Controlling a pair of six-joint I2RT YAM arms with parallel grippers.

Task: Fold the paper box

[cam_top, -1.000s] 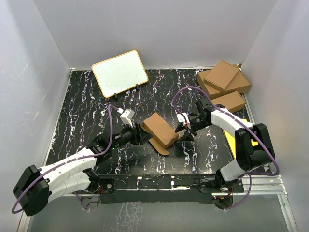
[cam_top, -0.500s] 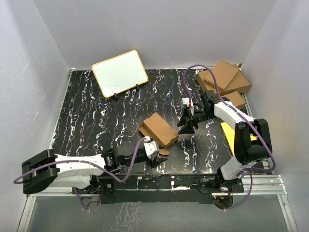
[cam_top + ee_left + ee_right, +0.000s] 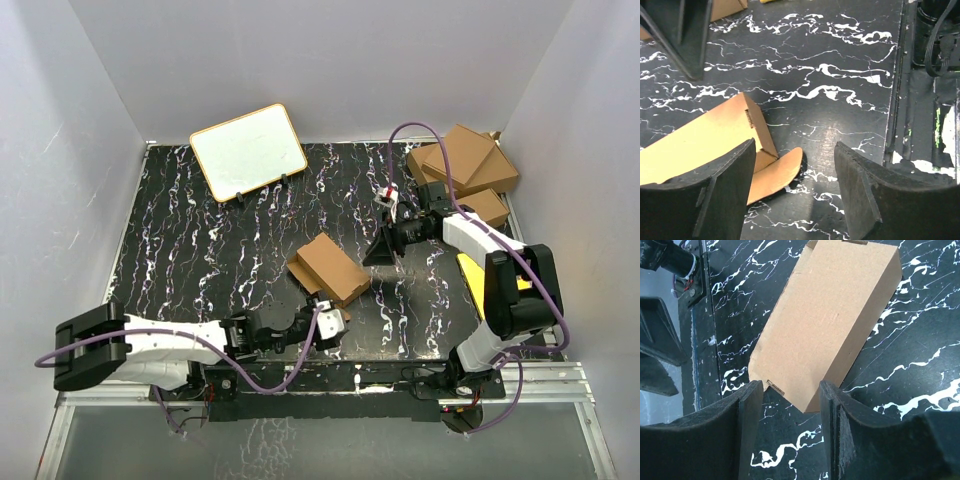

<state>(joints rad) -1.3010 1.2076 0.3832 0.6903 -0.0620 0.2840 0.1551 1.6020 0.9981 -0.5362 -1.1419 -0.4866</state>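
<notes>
The paper box is a small brown carton lying flat mid-table, with a rounded flap sticking out at its near end. My left gripper is low by the table's near edge, just in front of that flap. It stands open, and in the left wrist view the flap lies between the left gripper's fingers without touching them. My right gripper hovers at the box's right side, open. In the right wrist view the box has a corner showing between the right gripper's fingers, and nothing is held.
A white board with a wooden frame stands at the back left. Larger brown cartons are stacked at the back right. A yellow sheet lies by the right arm. The table's near edge rail runs just in front of the left gripper.
My left arm has swung from the box's left side down to the near edge, in front of the flap, opening a little. My right gripper has backed slightly away from the box.
</notes>
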